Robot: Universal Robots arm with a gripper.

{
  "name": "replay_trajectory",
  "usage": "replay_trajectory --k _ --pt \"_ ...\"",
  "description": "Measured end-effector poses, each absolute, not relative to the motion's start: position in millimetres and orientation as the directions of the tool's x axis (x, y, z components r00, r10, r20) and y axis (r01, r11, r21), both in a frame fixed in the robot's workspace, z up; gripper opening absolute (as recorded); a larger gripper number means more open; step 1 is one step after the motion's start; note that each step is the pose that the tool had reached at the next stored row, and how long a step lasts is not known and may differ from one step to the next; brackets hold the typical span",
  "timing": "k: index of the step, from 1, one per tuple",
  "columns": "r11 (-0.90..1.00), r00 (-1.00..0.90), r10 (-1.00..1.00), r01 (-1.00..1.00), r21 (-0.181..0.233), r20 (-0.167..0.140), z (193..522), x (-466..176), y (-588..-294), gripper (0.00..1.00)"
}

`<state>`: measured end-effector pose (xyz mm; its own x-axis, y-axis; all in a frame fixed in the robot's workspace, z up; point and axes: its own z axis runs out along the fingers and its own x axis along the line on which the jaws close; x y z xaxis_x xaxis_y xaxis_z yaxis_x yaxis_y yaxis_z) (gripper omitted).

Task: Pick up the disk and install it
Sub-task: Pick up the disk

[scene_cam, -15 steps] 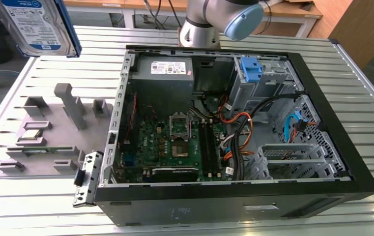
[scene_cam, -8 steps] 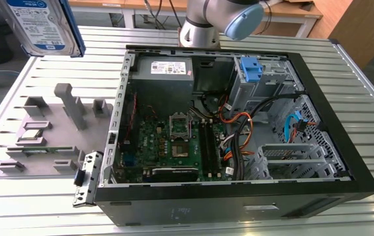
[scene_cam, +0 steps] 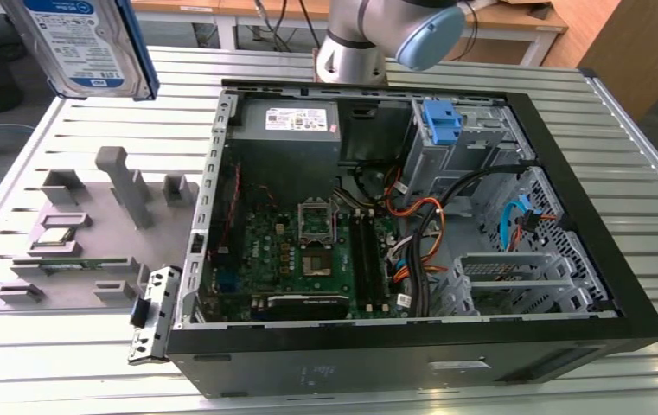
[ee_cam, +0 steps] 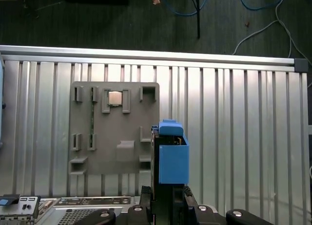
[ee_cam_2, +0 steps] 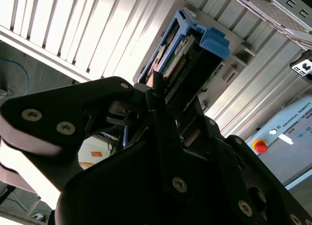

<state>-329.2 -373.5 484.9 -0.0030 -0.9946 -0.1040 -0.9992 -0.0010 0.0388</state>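
In the exterior view, the disk hangs in the air at eleven o'clock from the open computer case. Its label faces the camera and a blue rail runs along one edge. A grey fixture plate lies on the slatted counter at nine o'clock from the case.

In the second wrist view, the end effector is clenched on the disk, with its black fingers gripping one end.

In the first wrist view, the disk juts edge-on out of the end effector, above the counter. A chip sits in the fixture plate.
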Motion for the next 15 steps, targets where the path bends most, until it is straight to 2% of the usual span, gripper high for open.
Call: replay_trajectory --k 15 --pt "-0.001 -0.003 -0.994 -0.999 0.039 -0.107 484.9 -307.4 -373.5 0.35"
